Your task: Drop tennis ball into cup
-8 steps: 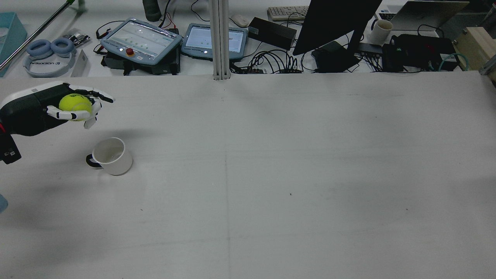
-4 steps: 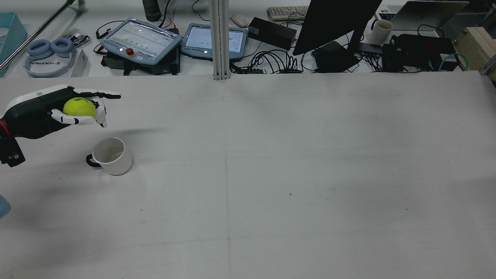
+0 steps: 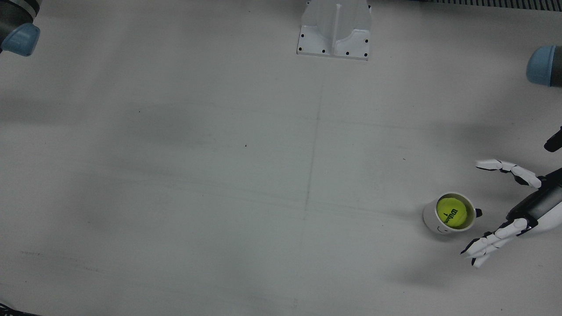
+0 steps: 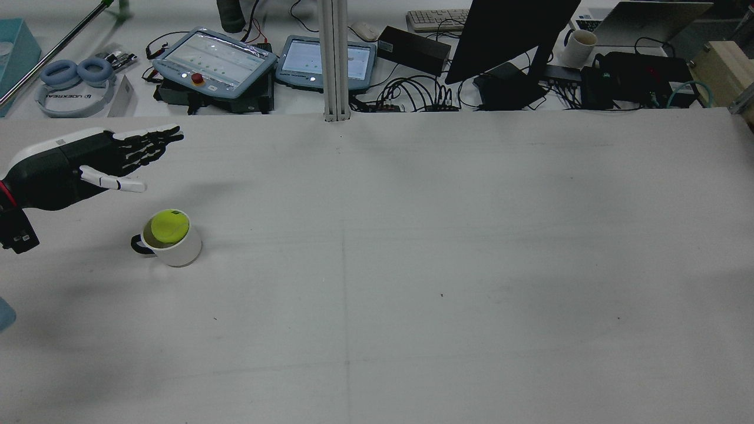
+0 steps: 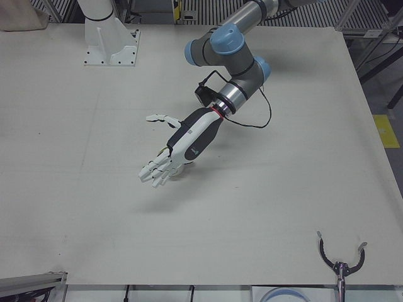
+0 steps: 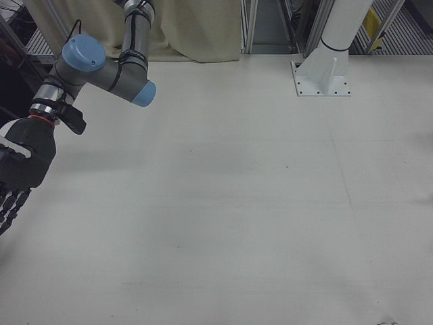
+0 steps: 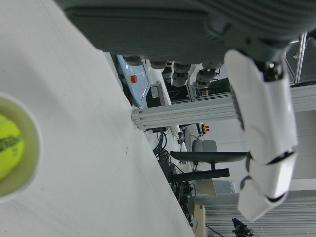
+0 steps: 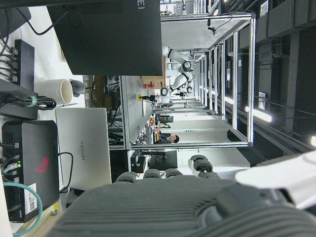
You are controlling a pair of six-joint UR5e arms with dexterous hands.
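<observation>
The yellow tennis ball (image 3: 452, 212) lies inside the white cup (image 3: 432, 223), which stands upright on the table's left half with its dark handle toward my left arm. In the rear view the ball (image 4: 169, 226) sits at the cup's (image 4: 181, 250) rim. My left hand (image 3: 533, 204) is open and empty, fingers spread, held above and just beside the cup; it also shows in the rear view (image 4: 88, 162) and the left-front view (image 5: 189, 141). The left hand view shows the ball (image 7: 7, 145) below the fingers. My right hand (image 6: 20, 169) is held up at the table's right end, fingers extended, empty.
A white post base (image 3: 336, 28) is bolted at the table's robot side. Beyond the far edge, a desk holds teach pendants (image 4: 215, 62), a monitor (image 4: 512, 35) and cables. A black pincer tool (image 5: 340, 261) lies near the operators' edge.
My left hand opened and let go of the tennis ball, which fell into the cup. The hand stayed at about the same spot above the cup.
</observation>
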